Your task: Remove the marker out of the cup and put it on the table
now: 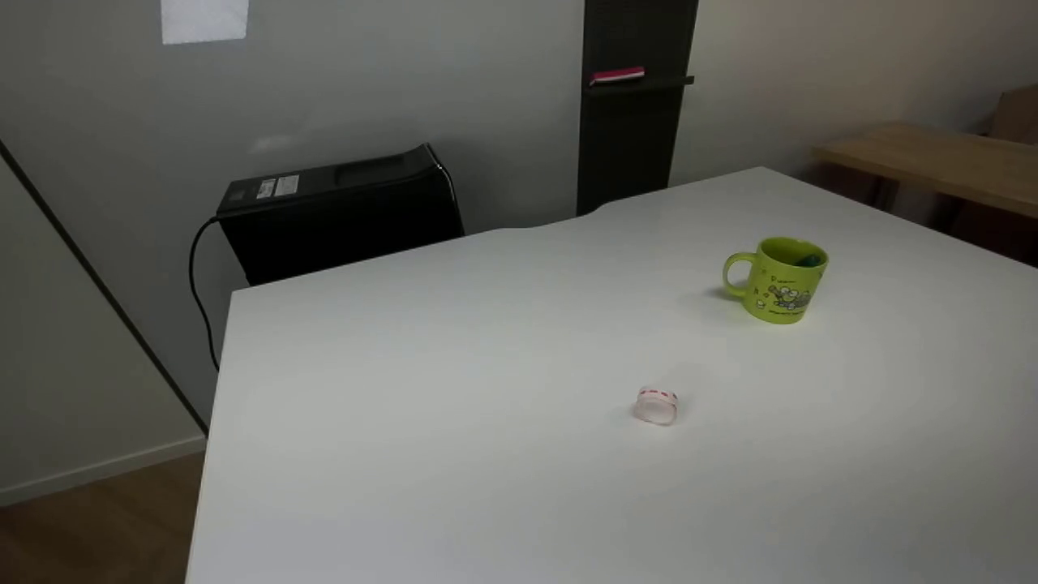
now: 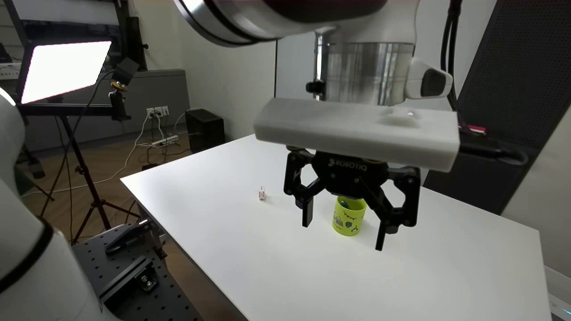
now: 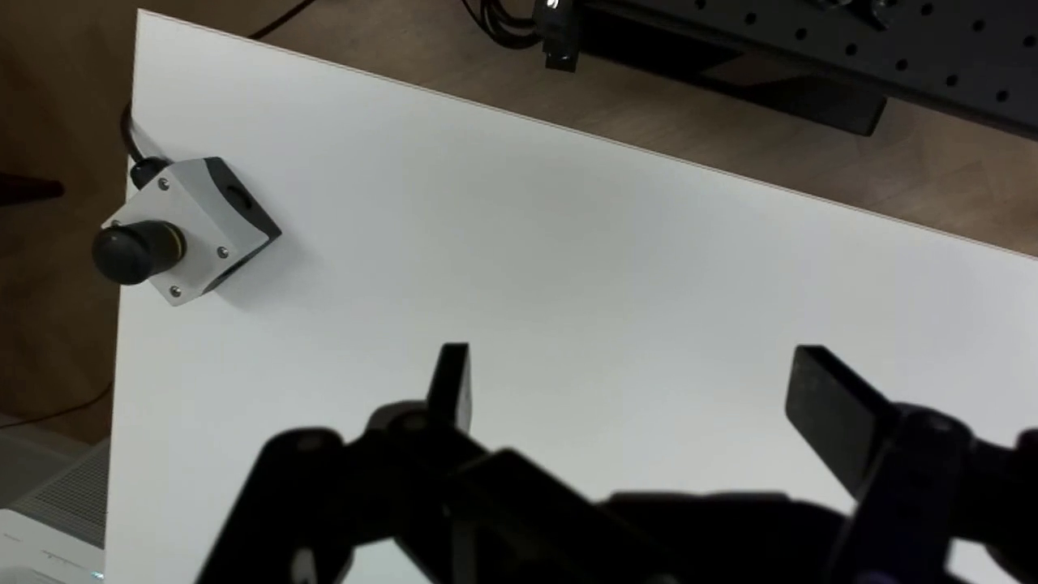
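Left to right in an exterior view, a lit panel light stands on a tripod; a small clear object with red marks lies on the white counter; the end effector hangs above, jaws spread wide, gripping nothing; beyond it, a lime-green mug stands upright, the dark marker inside.

We look down on plain white flat tabletop, one corner showing at upper left. Near that corner, at left edge: light-grey, black-sided box with black round knob; black cable runs from box over edge. Beyond upper edge: brown floor, black plate with round holes. Past left edge, low: white casing. Over tabletop, our black two-fingered gripper, fingers spread wide, white surface between.
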Controlling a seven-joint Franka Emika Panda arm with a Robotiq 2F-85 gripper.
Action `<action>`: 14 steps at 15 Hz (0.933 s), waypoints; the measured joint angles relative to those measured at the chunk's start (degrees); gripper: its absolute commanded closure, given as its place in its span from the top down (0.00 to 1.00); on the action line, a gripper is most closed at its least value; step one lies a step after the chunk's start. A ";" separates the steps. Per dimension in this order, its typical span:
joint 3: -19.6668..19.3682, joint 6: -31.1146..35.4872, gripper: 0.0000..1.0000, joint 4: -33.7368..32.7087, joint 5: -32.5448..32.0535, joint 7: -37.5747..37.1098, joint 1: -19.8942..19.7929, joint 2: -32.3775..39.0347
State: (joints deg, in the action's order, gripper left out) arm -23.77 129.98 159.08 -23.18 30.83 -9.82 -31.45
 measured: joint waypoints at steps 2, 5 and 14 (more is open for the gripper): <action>-0.06 3.86 1.00 -1.06 1.53 0.48 -0.01 5.49; -0.04 8.62 1.00 -4.02 5.29 2.12 0.04 14.36; 5.06 12.49 1.00 -17.61 18.02 7.44 -0.56 35.33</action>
State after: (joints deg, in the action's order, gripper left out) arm -18.71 142.47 141.47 -5.16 38.27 -10.38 3.88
